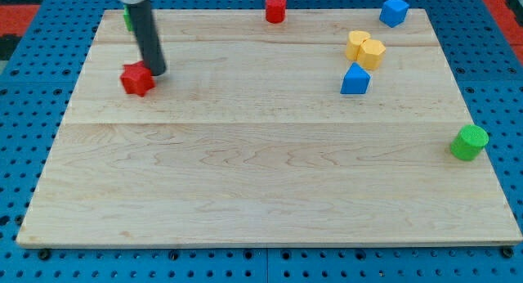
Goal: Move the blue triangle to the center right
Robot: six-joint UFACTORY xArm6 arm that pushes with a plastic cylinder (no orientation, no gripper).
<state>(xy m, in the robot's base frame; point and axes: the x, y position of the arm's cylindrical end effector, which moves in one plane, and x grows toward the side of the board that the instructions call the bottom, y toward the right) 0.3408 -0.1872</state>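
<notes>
My tip is sitting at the view's upper left on the tabletop, touching or just beside the right edge of a red block of angular shape. There is no pincer on this arm, only the dark rod, so nothing is being gripped. A green block is peeking out behind the rod near the top left edge. A red cylinder is standing at the top edge, near the middle. Well apart, toward the view's right, the blue triangle is lying just below two yellow blocks that are touching each other. A blue cube is resting at the top right corner, and a green cylinder is sitting at the right edge.
</notes>
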